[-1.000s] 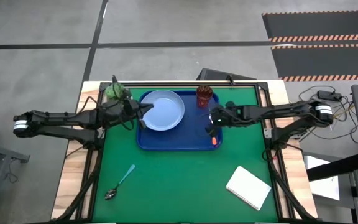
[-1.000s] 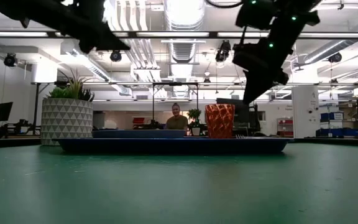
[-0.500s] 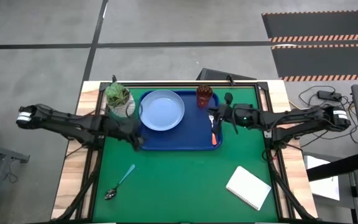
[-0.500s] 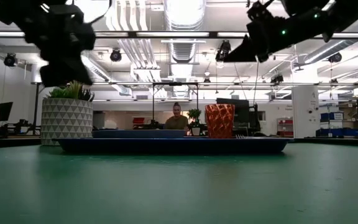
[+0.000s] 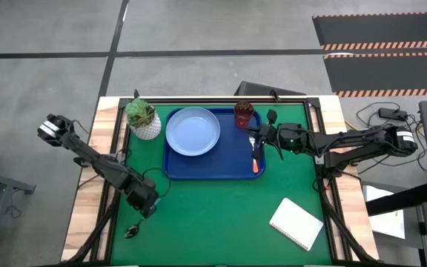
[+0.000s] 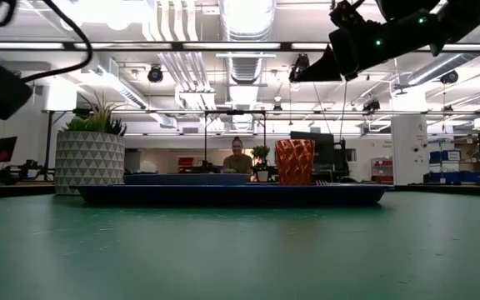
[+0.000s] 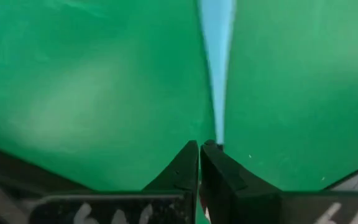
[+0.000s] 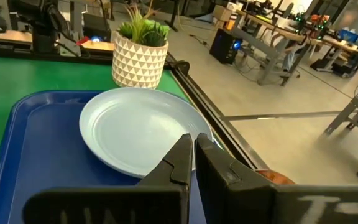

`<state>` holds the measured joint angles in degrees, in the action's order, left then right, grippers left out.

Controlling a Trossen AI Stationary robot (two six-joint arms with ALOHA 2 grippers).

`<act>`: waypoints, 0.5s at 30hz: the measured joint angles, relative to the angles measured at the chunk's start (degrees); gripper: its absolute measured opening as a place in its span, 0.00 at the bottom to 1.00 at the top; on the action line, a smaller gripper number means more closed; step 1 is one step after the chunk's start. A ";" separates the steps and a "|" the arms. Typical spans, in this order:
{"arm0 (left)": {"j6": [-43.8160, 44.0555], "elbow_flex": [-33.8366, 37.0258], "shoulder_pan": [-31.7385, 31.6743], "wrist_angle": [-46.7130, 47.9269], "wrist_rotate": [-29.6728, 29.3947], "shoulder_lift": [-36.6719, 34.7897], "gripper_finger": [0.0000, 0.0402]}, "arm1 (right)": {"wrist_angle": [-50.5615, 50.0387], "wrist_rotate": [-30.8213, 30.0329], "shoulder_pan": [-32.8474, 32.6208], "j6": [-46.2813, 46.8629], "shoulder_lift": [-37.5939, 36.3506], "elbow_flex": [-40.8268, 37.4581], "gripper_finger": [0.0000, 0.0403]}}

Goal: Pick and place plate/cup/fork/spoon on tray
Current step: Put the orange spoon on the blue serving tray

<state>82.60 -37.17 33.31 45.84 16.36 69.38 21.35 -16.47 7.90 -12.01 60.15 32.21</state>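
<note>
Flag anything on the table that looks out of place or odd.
Only the spoon is off the tray, lying on the green mat under the shut left gripper. Plate, cup and fork sit neatly on the tray.

tray [image 5: 212, 167]: dark blue
plate [image 5: 193, 131]: pale blue
cup [image 5: 244, 114]: reddish-brown, faceted pattern
fork [image 5: 256, 163]: orange handle
spoon [image 7: 215, 62]: light-blue handle
mat [image 5: 221, 215]: green
pot [image 8: 139, 61]: white, triangle pattern, green plant
notepad [image 5: 296, 224]: white

green table mat [image 5: 221, 208] covers the tabletop, little white pot with a green plant [image 5: 142, 118] sits at its far left corner, white notepad [image 5: 296, 224] lies tilted near its front right corner
</note>
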 joint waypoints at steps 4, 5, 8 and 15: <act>2.49 0.02 3.30 -4.43 0.05 3.02 0.00 | 0.21 0.00 0.02 -0.08 1.02 0.00 0.02; 3.82 0.02 3.48 -5.32 -0.01 3.67 0.00 | 0.38 -0.02 0.02 -0.24 1.24 0.00 0.02; 6.94 0.02 3.69 -10.11 -0.98 5.18 0.00 | 0.57 -0.02 0.02 -0.07 1.50 0.00 0.02; 7.15 -0.53 4.54 -20.30 -5.62 7.66 0.00 | 2.72 -0.01 0.13 -0.15 1.47 0.00 0.02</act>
<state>89.74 -37.70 37.85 25.53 10.74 77.03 24.07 -16.48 8.03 -12.16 61.63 32.21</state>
